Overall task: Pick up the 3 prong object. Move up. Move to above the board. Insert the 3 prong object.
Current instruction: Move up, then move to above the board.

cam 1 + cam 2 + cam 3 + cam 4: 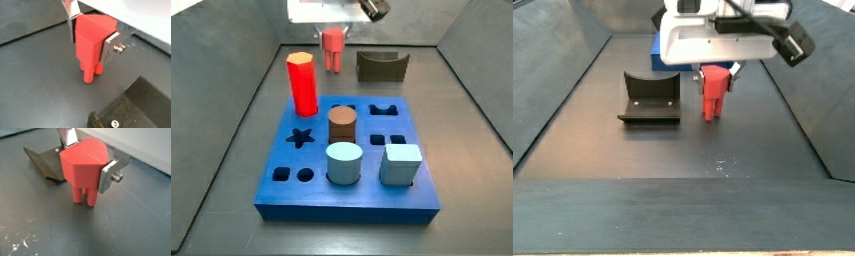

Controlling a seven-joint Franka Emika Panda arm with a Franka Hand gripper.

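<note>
Standing at the left of the blue board (345,185) in a side view is a tall bright red hexagonal column (302,84), with a star-shaped hole (301,138) just in front of it and two small dark holes near the front corner. Moving right along the board come a brown cylinder (342,125) and, nearer the camera, a pale blue cylinder (345,163); right of those sit a pale blue cube (401,165) and several open cut-outs. Behind the board, on the dark tabletop (458,110), the gripper (333,34) hangs over the 3 prong object (333,50), and the dark grey U-shaped block (380,66) lies just to its right. In both wrist views the silver fingers (110,44) are clamped on the wide upper body of the 3 prong object (81,168), one plate on each side, while its thin prongs (83,196) point down at the tabletop; whether they touch it or hover just above cannot be told. In a side view the object (714,92) is upright beneath the white gripper body (714,40), with the U-shaped block (649,98) to its left.
</note>
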